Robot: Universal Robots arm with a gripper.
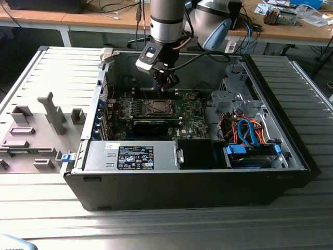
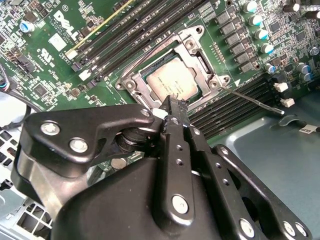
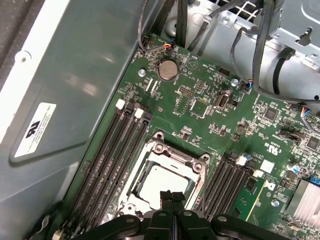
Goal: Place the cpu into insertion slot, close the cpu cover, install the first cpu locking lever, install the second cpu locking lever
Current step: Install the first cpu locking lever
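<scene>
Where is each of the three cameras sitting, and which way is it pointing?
Exterior view: off the arm, above the open computer case, looking down into it; the arm and gripper show.
First wrist view: on the wrist, looking past the shut fingertips at the motherboard.
Second wrist view: on the wrist at another angle, looking past the gripper's linkage at that board.
Shared: both wrist views show the cpu framed by the cpu cover beyond the fingertips.

Silver-grey cylindrical arm [image 1: 166,18] with a black wrist collar, a pale camera block [image 1: 148,56] with a blue spot, a black cable [image 1: 205,53] looping off, and a black gripper [image 2: 171,102] of flat linkage bars dotted with silver screws [image 2: 78,145].
</scene>
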